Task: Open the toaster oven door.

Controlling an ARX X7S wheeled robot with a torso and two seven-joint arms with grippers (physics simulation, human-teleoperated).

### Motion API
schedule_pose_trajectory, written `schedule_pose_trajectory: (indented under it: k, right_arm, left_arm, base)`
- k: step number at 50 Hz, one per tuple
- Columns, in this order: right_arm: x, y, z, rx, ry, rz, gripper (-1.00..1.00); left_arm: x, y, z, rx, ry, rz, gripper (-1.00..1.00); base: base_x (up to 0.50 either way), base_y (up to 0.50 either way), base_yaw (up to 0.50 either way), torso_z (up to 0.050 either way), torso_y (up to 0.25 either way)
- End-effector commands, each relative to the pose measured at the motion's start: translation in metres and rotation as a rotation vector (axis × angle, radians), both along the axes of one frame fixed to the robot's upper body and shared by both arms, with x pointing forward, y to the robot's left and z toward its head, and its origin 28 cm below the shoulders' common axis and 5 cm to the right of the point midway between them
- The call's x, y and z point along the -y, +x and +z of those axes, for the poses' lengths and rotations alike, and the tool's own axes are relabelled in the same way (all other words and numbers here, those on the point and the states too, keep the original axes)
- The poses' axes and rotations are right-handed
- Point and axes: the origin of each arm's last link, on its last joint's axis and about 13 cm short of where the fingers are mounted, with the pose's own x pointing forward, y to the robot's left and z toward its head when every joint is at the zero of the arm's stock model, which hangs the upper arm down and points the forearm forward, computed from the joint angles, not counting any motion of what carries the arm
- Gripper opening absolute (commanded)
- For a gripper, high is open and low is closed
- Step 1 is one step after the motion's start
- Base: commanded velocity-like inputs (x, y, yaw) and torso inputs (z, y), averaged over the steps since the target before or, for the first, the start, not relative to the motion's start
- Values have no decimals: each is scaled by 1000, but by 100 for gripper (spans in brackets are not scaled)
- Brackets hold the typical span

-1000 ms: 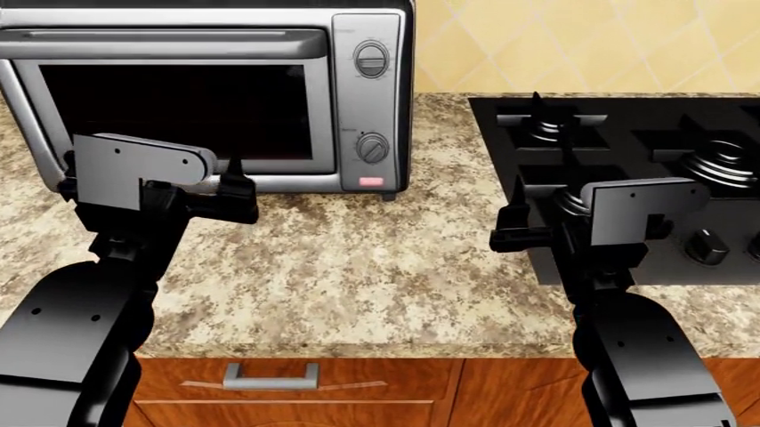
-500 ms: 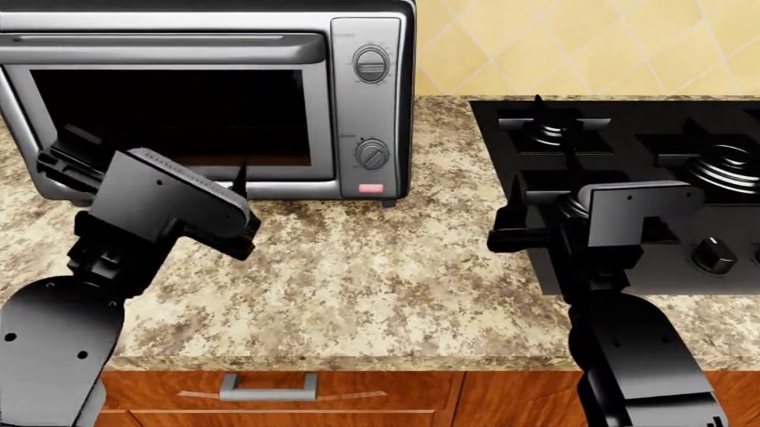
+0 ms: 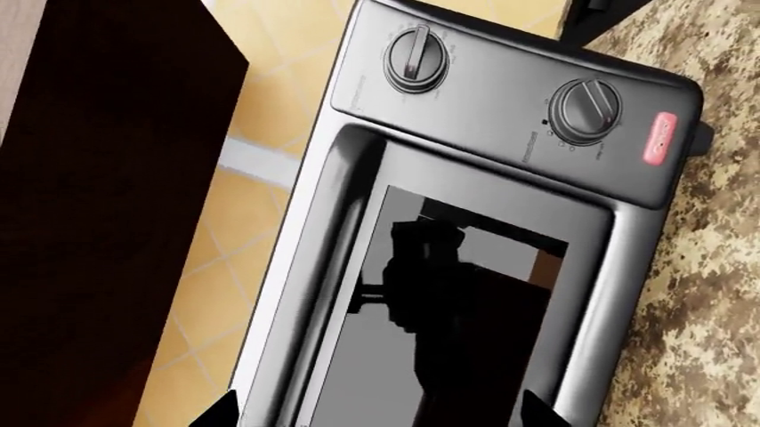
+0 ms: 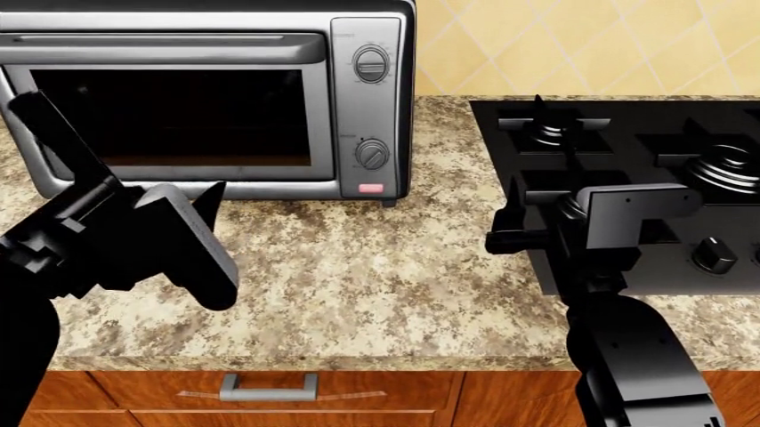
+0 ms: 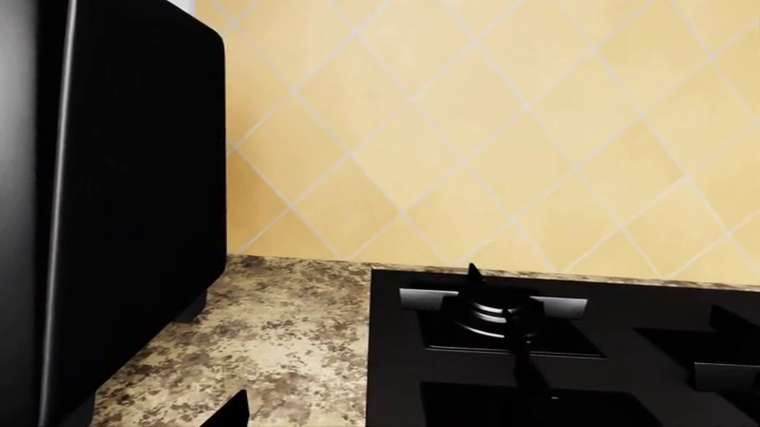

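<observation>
The toaster oven (image 4: 370, 107) stands at the back left of the counter, with two knobs and a pink-red button on its right panel. The toaster oven door (image 4: 166, 111) is shut, and its bar handle (image 4: 166, 39) runs along the top edge. My left gripper (image 4: 119, 147) is open and empty, tilted, just in front of the door's lower part and not touching it. In the left wrist view the door (image 3: 475, 294) and control panel show beyond the left gripper (image 3: 377, 414). My right gripper (image 4: 532, 212) is open and empty over the hob's left edge; it also shows in the right wrist view (image 5: 368, 414).
A black gas hob (image 4: 642, 178) takes up the right of the granite counter (image 4: 356, 267). A wooden drawer with a metal pull (image 4: 269, 387) is below the counter's front edge. A yellow tiled wall (image 5: 475, 133) is behind. The oven's side (image 3: 95, 178) is black.
My left arm has dropped and swung left, and its gripper has rolled so the fingers now spread diagonally before the door. The right arm has hardly moved. The door stays shut.
</observation>
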Motion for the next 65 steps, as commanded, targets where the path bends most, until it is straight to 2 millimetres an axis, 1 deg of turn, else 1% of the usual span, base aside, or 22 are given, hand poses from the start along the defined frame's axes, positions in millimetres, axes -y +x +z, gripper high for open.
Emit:
schedule_pose_trajectory:
  k: [1, 12, 17, 23, 27, 36, 48, 57, 65]
  right_arm:
    - [-1, 1, -2, -3, 7, 5, 100]
    - [-1, 2, -6, -13, 12, 9, 100]
    - [0, 1, -8, -15, 16, 6, 100]
    - [2, 0, -9, -14, 20, 4, 100]
    - [2, 0, -10, -15, 21, 2, 100]
    - [3, 0, -8, -12, 20, -2, 100]
    - [6, 2, -9, -14, 21, -13, 100]
    - [7, 2, -8, -14, 20, -17, 100]
    - [7, 1, -6, -12, 18, -17, 100]
  left_arm:
    - [-11, 11, 23, -9, 212, 8, 100]
    - [-11, 44, 47, -16, 300, 49, 100]
    - [-11, 52, 57, -25, 343, 118, 100]
    - [-9, 63, 70, -17, 364, 148, 100]
    - [-9, 73, 75, -17, 367, 163, 100]
    - [-5, 94, 77, -1, 354, 172, 100]
    - [5, 109, 75, -5, 374, 142, 100]
    - [2, 121, 68, -22, 387, 144, 100]
    - [2, 126, 65, -29, 400, 148, 100]
  base:
    - [0, 0, 0, 0, 0]
    - [0, 0, 0, 0, 0]
    - [0, 0, 0, 0, 0]
    - [0, 0, 0, 0, 0]
    - [0, 0, 0, 0, 0]
    - [0, 0, 0, 0, 0]
    - [0, 0, 0, 0, 0]
    - [0, 0, 0, 0, 0]
    - [0, 0, 0, 0, 0]
